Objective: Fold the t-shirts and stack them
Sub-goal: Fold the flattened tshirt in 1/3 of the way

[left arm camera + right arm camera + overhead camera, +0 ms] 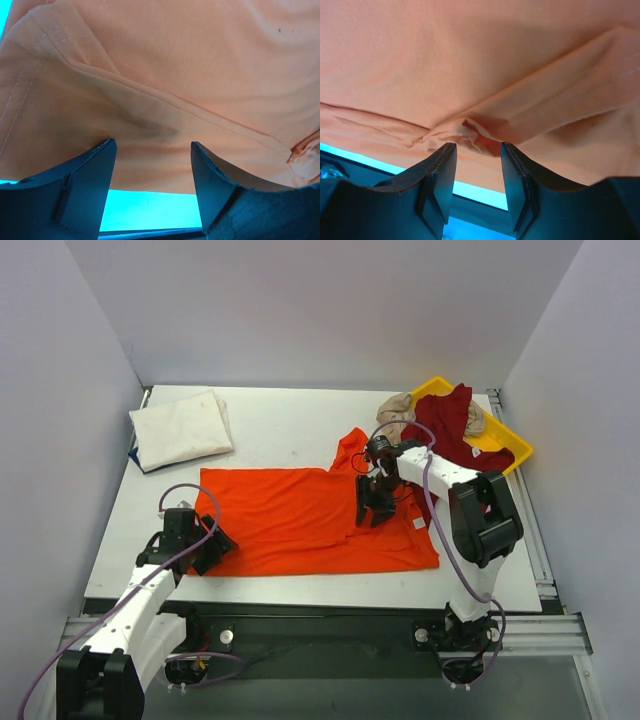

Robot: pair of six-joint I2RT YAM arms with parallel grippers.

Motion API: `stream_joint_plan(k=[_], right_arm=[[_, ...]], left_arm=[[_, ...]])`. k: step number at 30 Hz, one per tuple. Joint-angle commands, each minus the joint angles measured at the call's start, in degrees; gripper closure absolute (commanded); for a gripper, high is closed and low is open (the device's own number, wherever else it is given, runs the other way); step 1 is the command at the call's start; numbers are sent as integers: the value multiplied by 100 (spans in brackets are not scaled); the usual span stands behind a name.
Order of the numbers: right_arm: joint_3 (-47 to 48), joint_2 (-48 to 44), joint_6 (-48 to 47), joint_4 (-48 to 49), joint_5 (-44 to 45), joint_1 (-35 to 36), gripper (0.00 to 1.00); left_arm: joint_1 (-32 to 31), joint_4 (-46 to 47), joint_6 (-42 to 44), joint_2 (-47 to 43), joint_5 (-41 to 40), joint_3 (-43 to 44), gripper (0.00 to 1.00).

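Both spread empty: left gripper (215, 544) at orange t-shirt's (300, 515) edge, right gripper (375, 512) over fold.

Spread shirt (300, 520) lies flat on table (280, 425), under both claws. Left claw (218, 548) sits at its near left corner, and the shirt's edge crosses the gap between the fingers (95, 175). Right claw (375, 510) is over its far right part, with a bunched fold just ahead of the fingertips (445, 155). Folded shirt (180, 428) lies on table well behind left claw, apart from spread shirt. Tray (510, 440) is behind and right of right claw. Heap of shirts (450, 420) lies in it, spilling over the rim toward that claw.
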Motion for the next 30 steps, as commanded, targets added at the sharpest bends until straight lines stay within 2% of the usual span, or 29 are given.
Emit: stream_joint_plan(k=[1, 16, 30], right_arm=[[-64, 51, -28, -37, -98, 102, 59], [-3, 218, 68, 33, -475, 234, 59], [726, 578, 113, 7, -528, 656, 59]], left_arm=[[-22, 125, 73, -17, -50, 25, 28], [-30, 125, 82, 18, -112, 34, 27], [-22, 151, 91, 53, -112, 8, 27]])
